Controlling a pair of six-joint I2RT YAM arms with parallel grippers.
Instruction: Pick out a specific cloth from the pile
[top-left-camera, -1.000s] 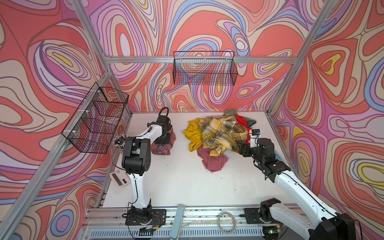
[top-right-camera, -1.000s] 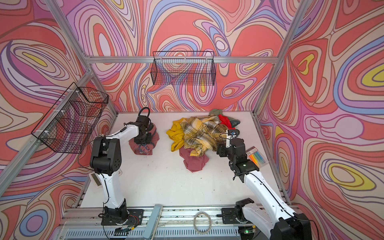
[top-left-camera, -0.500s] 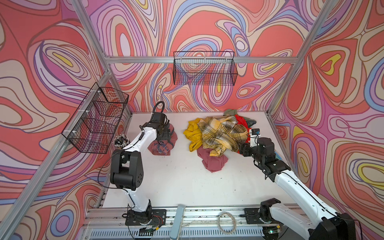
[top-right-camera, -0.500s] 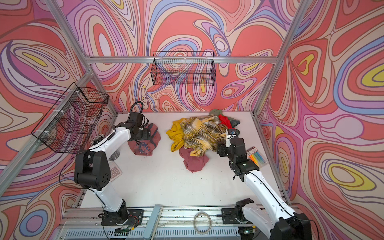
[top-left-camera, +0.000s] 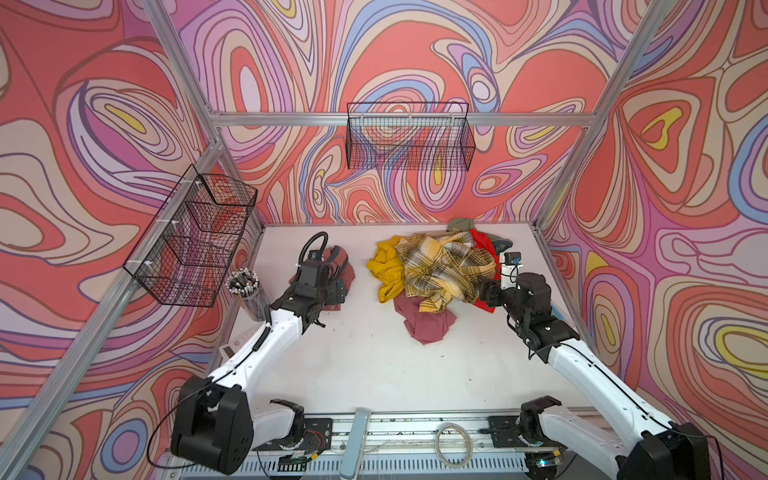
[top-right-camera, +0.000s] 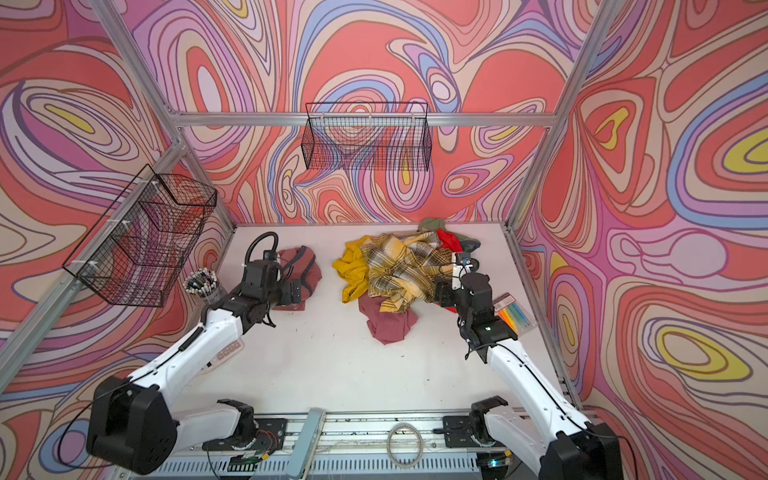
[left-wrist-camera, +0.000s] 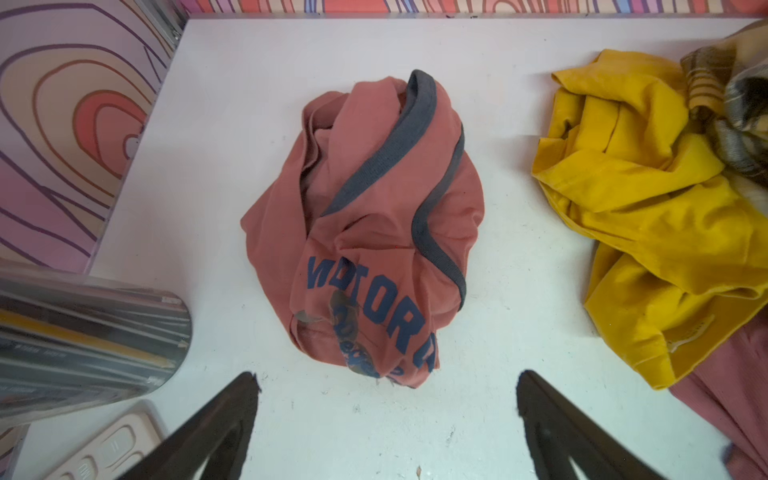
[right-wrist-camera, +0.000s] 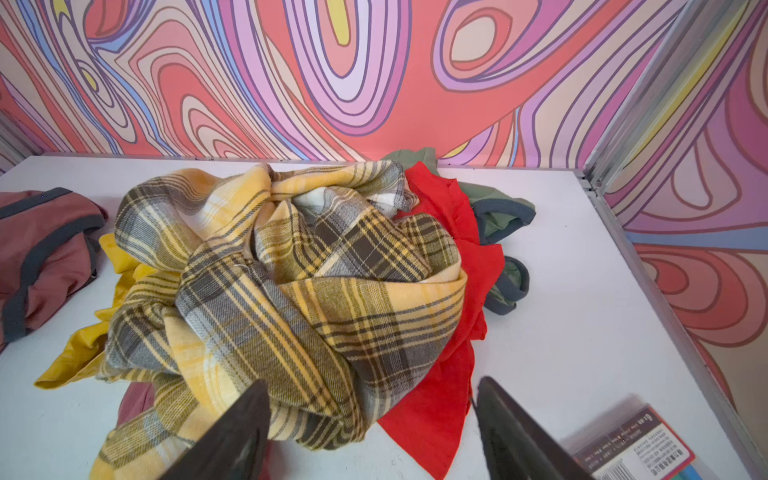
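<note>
Entry, read left to right.

- A cup of pens (top-left-camera: 245, 286) is noted at the far left edge of the table (top-left-camera: 365, 365); not part of the task.
- The left gripper (left-wrist-camera: 386, 376) is held raised, just short of the printed end of the cloth (left-wrist-camera: 365, 216). Its jaws are spread wide and nothing is pinched between them.
- The cloth is found bunched on bare table, resting on its own, with the grey-blue trim and blue lettering facing up. A clear strip of table separates it from the pile (right-wrist-camera: 291, 291).
- In the pile, the plaid shirt (right-wrist-camera: 266, 257) is seen on top, with mustard, rose, red and olive garments under and around it.
- The right gripper (right-wrist-camera: 370, 381) is poised at the pile's near edge, jaws spread, nothing gripped.

Assessment: the picking-out is judged essentially done, since the cloth lies apart and unheld. Nothing further is named by the task; only withdrawal of the arms is judged to be left.
</note>
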